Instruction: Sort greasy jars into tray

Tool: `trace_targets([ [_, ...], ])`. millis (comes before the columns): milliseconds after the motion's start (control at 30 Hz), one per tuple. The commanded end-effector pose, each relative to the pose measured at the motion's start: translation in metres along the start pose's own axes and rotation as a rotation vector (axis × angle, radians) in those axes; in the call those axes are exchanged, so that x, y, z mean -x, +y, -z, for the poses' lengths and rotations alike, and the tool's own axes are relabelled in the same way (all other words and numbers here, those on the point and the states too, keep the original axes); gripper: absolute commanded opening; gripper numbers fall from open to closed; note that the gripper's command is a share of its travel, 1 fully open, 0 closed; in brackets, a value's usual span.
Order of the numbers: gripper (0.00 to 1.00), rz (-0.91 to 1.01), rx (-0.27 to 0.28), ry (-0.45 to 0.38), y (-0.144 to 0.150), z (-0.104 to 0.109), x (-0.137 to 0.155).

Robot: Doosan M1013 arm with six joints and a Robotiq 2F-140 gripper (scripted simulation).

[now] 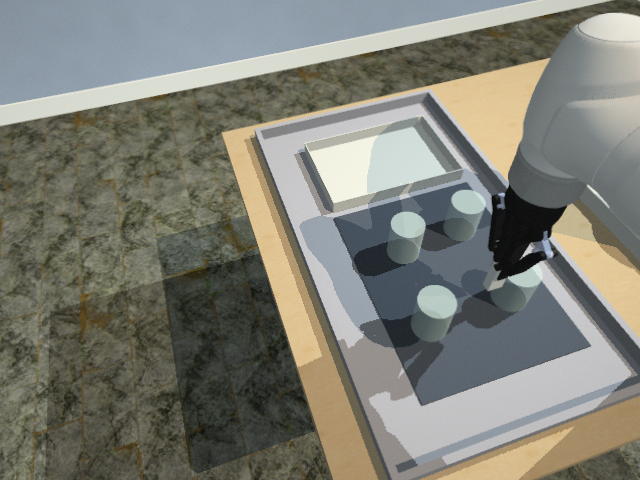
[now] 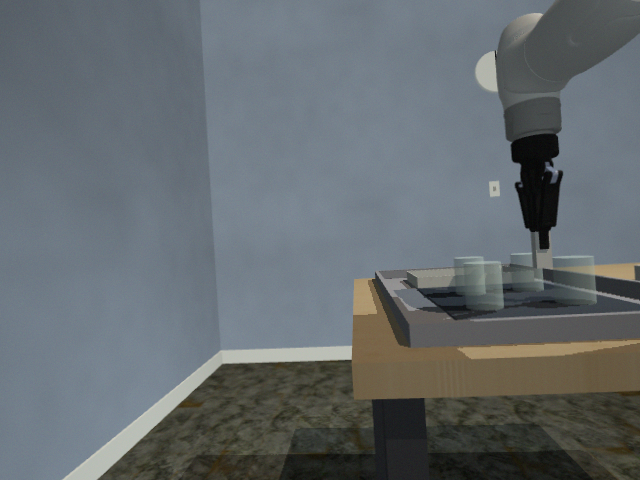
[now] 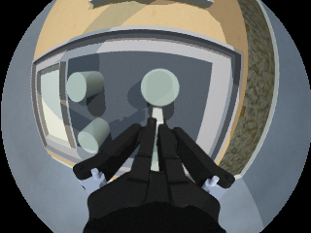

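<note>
Step in hand: judged to be a push test on the pale translucent glass jar at 4 o'clock on the mat (image 1: 516,291), with the black two-finger tool (image 1: 497,277) used as a blunt probe.
Tool state: fingers closed on a thin pale bar that sticks out past them; the tips stood low, beside that jar's 9 o'clock side, contact too close to call.
Doing it well: a short, slow, level nudge through the jar's middle height would likely show slip without tipping it; pushing toward 3 o'clock heads for the mat edge, so the stroke ought to stay brief.
Risk: an off-centre push could spin the jar or send it off the dark grey drying mat (image 1: 537,351).
Jars' look: four alike, short upright cylinders, mouth down, frosted green-white; no visible grease.
Jars' places: all on the mat, well apart: 11 o'clock (image 1: 406,237), 1 o'clock (image 1: 464,214), 7 o'clock (image 1: 434,312), and the probed one.
Tray: shallow cream rectangular tray (image 1: 321,173) at the mat's 12 o'clock edge, holding no jar, on the grey steel bench (image 1: 465,428).
</note>
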State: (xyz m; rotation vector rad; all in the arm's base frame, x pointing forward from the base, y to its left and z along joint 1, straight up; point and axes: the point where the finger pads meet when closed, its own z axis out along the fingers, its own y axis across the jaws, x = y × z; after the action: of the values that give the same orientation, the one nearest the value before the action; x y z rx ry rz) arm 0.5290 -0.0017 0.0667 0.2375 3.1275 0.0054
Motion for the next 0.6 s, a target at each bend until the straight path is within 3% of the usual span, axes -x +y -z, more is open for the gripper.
trace_targets([
  [0, 0.00, 0.000, 0.000, 0.000, 0.0000, 0.0001, -0.0004],
  [567, 0.00, 0.000, 0.000, 0.000, 0.0000, 0.0001, -0.0024],
])
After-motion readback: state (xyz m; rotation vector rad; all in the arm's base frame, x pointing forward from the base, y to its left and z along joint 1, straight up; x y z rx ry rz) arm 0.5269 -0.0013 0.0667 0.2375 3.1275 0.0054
